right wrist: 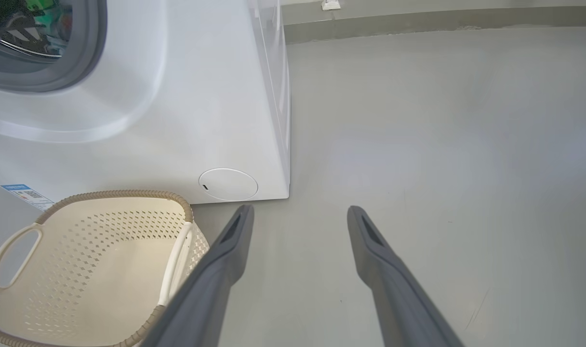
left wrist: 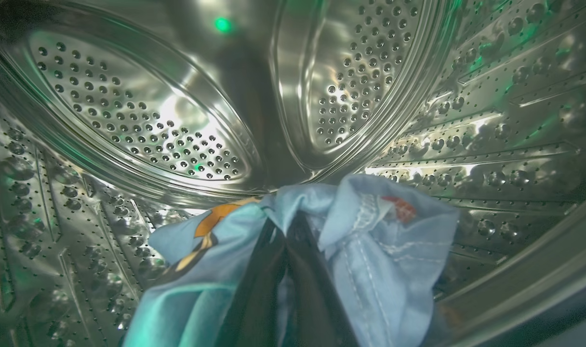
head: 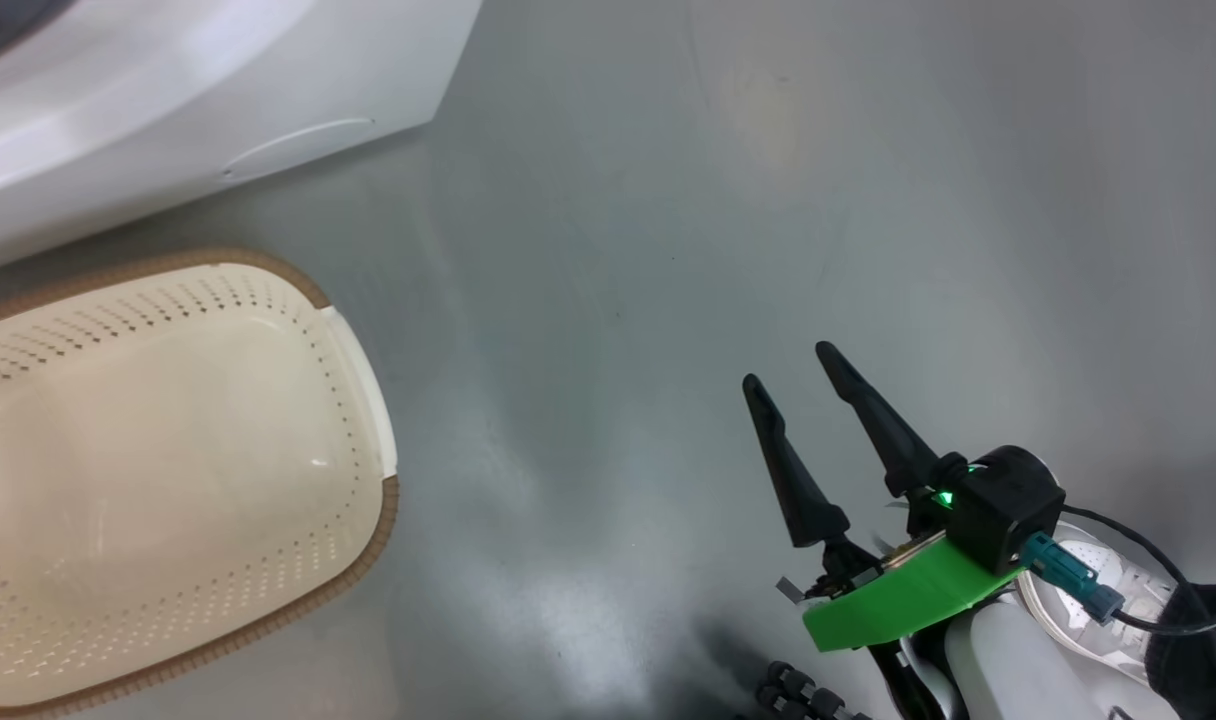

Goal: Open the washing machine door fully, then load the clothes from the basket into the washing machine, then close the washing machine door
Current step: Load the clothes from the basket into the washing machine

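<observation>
While the left fingers (left wrist: 269,274), pressed together, pinch the bundle of light blue cloth with orange-brown print (left wrist: 379,250) draped around their tips (inside the perforated steel drum (left wrist: 129,120) of the boxy white washing machine (right wrist: 201,96)), the right fingers (head: 790,470) stand spread above the grey floor (head: 668,200). The cream-white perforated plastic basket with a brown woven-look rim (head: 363,385) sits to their left.

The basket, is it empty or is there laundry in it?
Empty. The basket shows a bare cream floor and perforated walls; the clothes are inside the steel drum, pinched by the left gripper.
</observation>
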{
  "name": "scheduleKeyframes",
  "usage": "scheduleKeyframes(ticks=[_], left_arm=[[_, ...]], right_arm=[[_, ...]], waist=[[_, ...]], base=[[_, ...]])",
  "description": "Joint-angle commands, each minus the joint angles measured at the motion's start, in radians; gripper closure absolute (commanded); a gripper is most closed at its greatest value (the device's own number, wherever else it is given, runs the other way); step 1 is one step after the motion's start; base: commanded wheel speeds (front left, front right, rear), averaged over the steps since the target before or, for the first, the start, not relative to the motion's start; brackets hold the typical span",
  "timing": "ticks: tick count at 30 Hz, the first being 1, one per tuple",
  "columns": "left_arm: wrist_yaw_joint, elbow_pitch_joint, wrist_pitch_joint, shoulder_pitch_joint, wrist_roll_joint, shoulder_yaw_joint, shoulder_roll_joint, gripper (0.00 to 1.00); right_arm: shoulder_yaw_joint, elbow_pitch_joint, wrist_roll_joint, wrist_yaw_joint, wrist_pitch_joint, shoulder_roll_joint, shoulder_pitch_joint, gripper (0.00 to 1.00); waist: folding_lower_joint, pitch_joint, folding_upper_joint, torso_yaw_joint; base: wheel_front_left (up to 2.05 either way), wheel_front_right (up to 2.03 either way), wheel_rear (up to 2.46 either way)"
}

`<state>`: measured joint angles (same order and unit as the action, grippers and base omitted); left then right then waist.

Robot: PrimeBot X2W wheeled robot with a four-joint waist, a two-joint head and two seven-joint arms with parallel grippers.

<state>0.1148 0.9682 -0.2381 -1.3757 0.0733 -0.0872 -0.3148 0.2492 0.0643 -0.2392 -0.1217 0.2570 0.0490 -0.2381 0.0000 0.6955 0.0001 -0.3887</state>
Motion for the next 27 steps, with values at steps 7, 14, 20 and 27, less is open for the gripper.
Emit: scheduleKeyframes(ticks=[7, 14, 20, 27], left_arm=[[0.016, 0.02, -0.013, -0.081, -0.028, -0.02, -0.059, 1.0], [0.0, 0.032, -0.016, -0.137, -0.032, -0.038, -0.083, 1.0], [-0.008, 0.006, -0.021, -0.173, -0.027, -0.046, -0.103, 1.0], [-0.01, -0.149, -0.023, -0.19, -0.025, -0.046, -0.128, 1.0]], right_arm=[[0.054, -0.025, 0.002, -0.009, 0.005, 0.001, 0.011, 0.0], [0.077, -0.027, 0.001, -0.009, 0.005, 0.001, 0.031, 0.0], [0.086, -0.041, -0.002, -0.009, 0.005, 0.001, 0.04, 0.0], [0.095, -0.049, -0.008, -0.009, 0.005, 0.001, 0.029, 0.0]], waist=[[0.0, 0.02, -0.0001, -0.026], [0.0, 0.042, -0.0001, -0.053], [0.0, 0.072, -0.0001, -0.067], [0.0, 0.104, -0.0001, -0.072]], base=[[0.0, 0.0, 0.0], [0.0, 0.0, 0.0], [0.0, 0.0, 0.0], [0.0, 0.0, 0.0]])
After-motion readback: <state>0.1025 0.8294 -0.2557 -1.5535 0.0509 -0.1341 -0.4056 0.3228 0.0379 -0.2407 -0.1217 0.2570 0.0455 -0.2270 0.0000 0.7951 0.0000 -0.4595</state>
